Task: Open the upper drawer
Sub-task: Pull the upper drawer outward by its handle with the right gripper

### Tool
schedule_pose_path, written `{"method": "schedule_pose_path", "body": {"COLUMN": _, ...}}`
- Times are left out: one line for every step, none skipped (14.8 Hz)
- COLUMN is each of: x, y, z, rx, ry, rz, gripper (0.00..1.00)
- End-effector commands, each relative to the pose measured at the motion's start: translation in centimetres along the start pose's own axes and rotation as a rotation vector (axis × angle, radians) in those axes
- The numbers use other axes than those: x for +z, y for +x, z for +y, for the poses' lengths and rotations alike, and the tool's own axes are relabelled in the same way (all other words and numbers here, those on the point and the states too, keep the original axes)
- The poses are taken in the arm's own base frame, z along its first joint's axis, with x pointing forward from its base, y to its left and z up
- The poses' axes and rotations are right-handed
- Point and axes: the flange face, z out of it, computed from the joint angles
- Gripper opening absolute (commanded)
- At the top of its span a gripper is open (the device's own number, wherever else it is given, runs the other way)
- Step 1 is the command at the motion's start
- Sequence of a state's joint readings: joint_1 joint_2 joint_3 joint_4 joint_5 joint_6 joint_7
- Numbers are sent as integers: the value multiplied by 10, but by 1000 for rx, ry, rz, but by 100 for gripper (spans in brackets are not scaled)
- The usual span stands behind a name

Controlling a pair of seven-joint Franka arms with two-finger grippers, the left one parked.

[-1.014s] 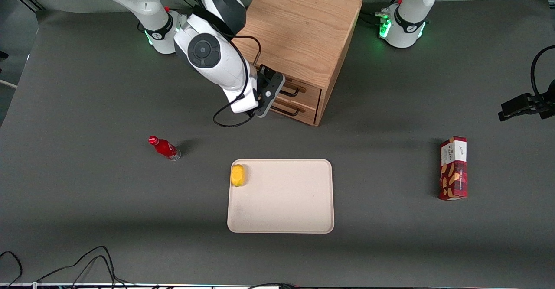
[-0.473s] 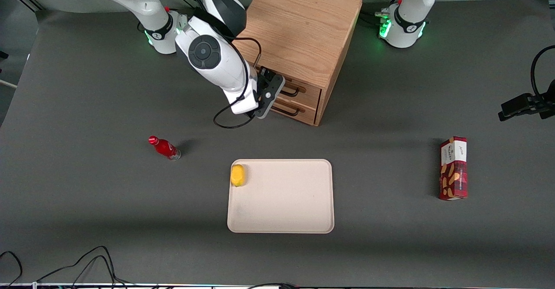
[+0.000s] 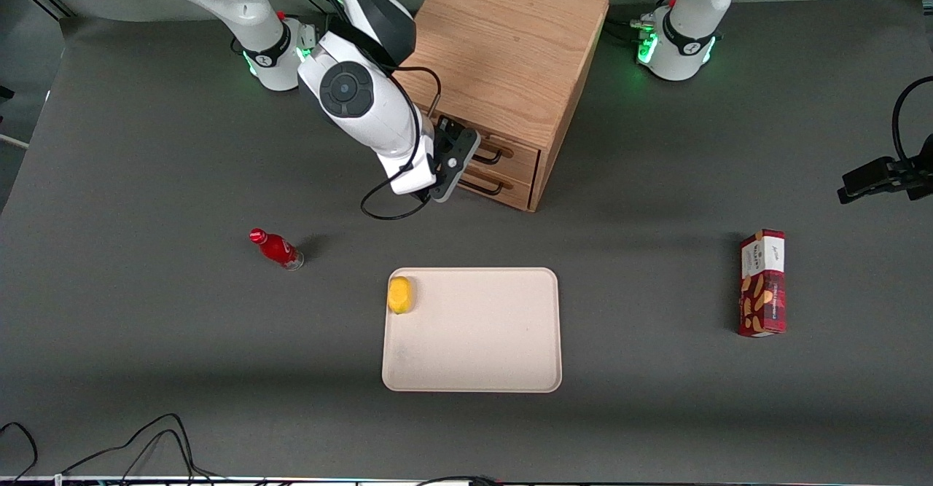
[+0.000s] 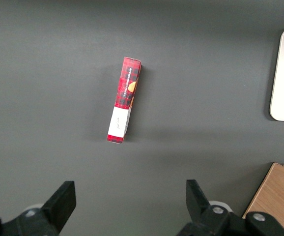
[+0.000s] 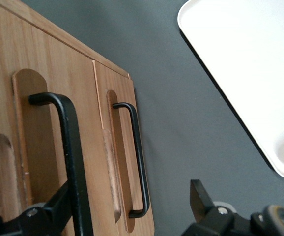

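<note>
The wooden cabinet (image 3: 503, 56) stands at the back of the table, its two drawers facing the front camera at an angle. The upper drawer (image 3: 519, 154) (image 5: 85, 78) looks closed; its black wire handle (image 3: 493, 157) (image 5: 73, 157) runs across its front. My gripper (image 3: 470, 154) (image 5: 129, 206) is open right in front of the drawers. In the right wrist view the upper handle passes between the fingers, close beside one finger (image 5: 58, 201), while the other finger (image 5: 198, 196) stands well clear. The lower drawer's handle (image 5: 138, 157) lies just beside it. Nothing is gripped.
A beige tray (image 3: 474, 369) lies nearer the front camera than the cabinet, with a yellow fruit (image 3: 399, 294) in its corner. A red bottle (image 3: 277, 248) stands toward the working arm's end. A red snack box (image 3: 762, 282) (image 4: 124, 100) lies toward the parked arm's end.
The arm has barely moved, and the gripper is no nearer the drawer fronts. The drawers have not moved.
</note>
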State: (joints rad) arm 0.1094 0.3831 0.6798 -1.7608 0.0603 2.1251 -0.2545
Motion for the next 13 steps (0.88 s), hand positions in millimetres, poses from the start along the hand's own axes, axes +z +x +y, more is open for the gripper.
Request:
{"method": "schedule_pose_path", "body": {"x": 8, "y": 5, "z": 17, "rx": 8, "ry": -32, "rz": 15, "gripper": 100}}
{"method": "schedule_pose_path", "body": {"x": 9, "y": 4, "z": 18, "rx": 7, "ry": -34, "rz": 13, "gripper": 100}}
{"method": "schedule_pose_path", "body": {"x": 9, "y": 4, "z": 18, "rx": -2, "ry": -46, "rz": 9, "gripper": 100}}
{"method": "schedule_pose_path", "body": {"x": 13, "y": 4, "z": 21, "rx": -4, "ry": -49, "rz": 6, "gripper": 100}}
{"method": "schedule_pose_path", "body": {"x": 13, "y": 5, "z": 22, "rx": -4, "ry": -50, "rz": 11, "gripper": 100}}
{"method": "schedule_pose_path", "body": {"x": 13, "y": 5, "z": 23, "rx": -3, "ry": -50, "rz": 11, "gripper": 100}}
{"method": "schedule_pose_path", "body": {"x": 12, "y": 5, "z": 24, "rx": -2, "ry": -52, "rz": 14, "gripper": 100}}
{"method": "schedule_pose_path", "body": {"x": 11, "y": 6, "z": 27, "rx": 1, "ry": -53, "rz": 19, "gripper": 100}}
{"method": "schedule_pose_path", "body": {"x": 12, "y": 7, "z": 28, "rx": 3, "ry": -49, "rz": 19, "gripper": 100}}
{"method": "schedule_pose_path", "body": {"x": 10, "y": 8, "z": 31, "rx": 5, "ry": -48, "rz": 24, "gripper": 100}}
{"method": "schedule_pose_path", "body": {"x": 12, "y": 8, "z": 34, "rx": 11, "ry": -46, "rz": 23, "gripper": 100}}
{"method": "schedule_pose_path", "body": {"x": 8, "y": 9, "z": 39, "rx": 17, "ry": -50, "rz": 31, "gripper": 100}}
{"method": "schedule_pose_path", "body": {"x": 7, "y": 10, "z": 43, "rx": 23, "ry": -53, "rz": 33, "gripper": 100}}
